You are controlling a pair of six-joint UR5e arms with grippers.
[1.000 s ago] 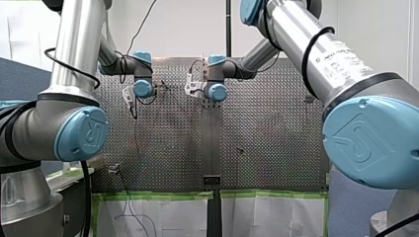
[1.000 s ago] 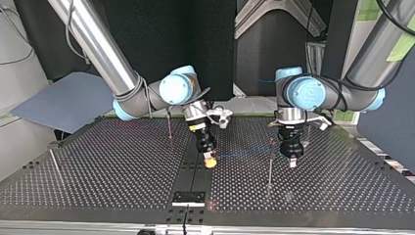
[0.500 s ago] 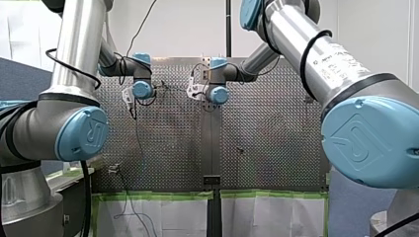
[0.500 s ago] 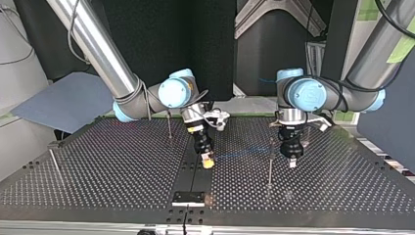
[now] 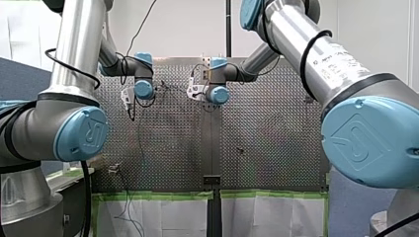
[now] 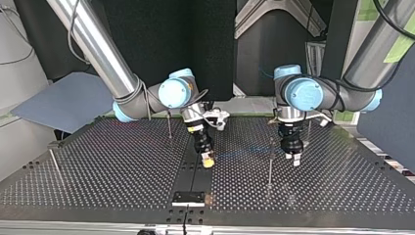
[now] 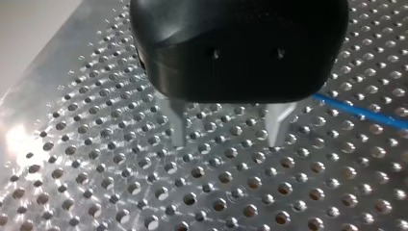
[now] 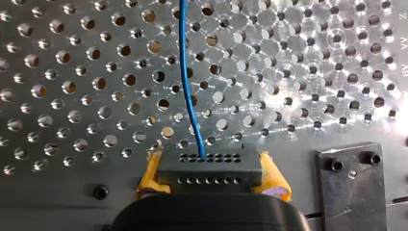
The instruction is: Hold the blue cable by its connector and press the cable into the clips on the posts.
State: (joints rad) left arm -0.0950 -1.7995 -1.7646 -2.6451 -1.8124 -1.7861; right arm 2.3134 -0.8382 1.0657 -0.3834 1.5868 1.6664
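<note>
My right gripper (image 8: 210, 165), yellow pads (image 8: 150, 175), is clamped on the dark grey rectangular connector (image 8: 211, 177); the thin blue cable (image 8: 185, 82) runs ahead from it over the perforated metal bench (image 8: 72, 72). My left gripper (image 7: 227, 140) hangs spread and empty, cable just beside it.

Blue cable (image 8: 185, 72), dark grey connector (image 8: 210, 168), yellow pads (image 8: 272, 177)

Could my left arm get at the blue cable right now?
Probably yes. My left gripper is open and empty over the table, and the blue cable runs close beside one finger, with nothing between them in the left wrist view.
</note>
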